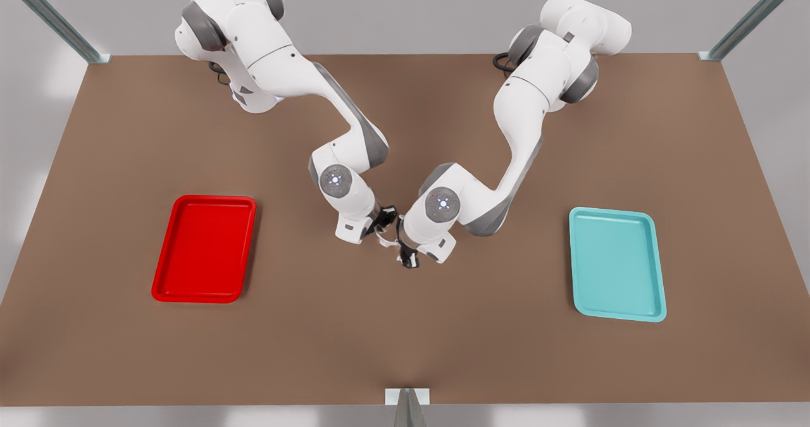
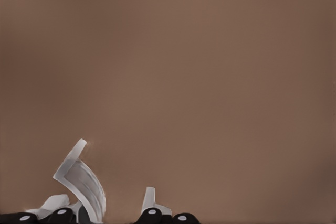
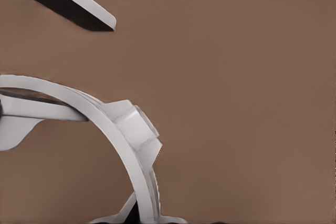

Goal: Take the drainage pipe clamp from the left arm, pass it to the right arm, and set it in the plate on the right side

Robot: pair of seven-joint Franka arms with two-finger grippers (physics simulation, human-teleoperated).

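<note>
Right end effector grips drainage pipe clamp [image 1: 384,236] mid-table; red plate [image 1: 204,248], teal tray [image 1: 617,264] well apart.

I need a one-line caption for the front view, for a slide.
Two arms meet at mid-table over the drainage pipe clamp, between the red plate at the front view's left and a teal tray at its right.

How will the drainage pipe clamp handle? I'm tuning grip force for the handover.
The drainage pipe clamp is a thin open half-ring, so it probably flexes if squeezed. It looks light, tiny beside the left gripper and right gripper meeting mid-table. Its curved back may rock once set in the plate.
</note>
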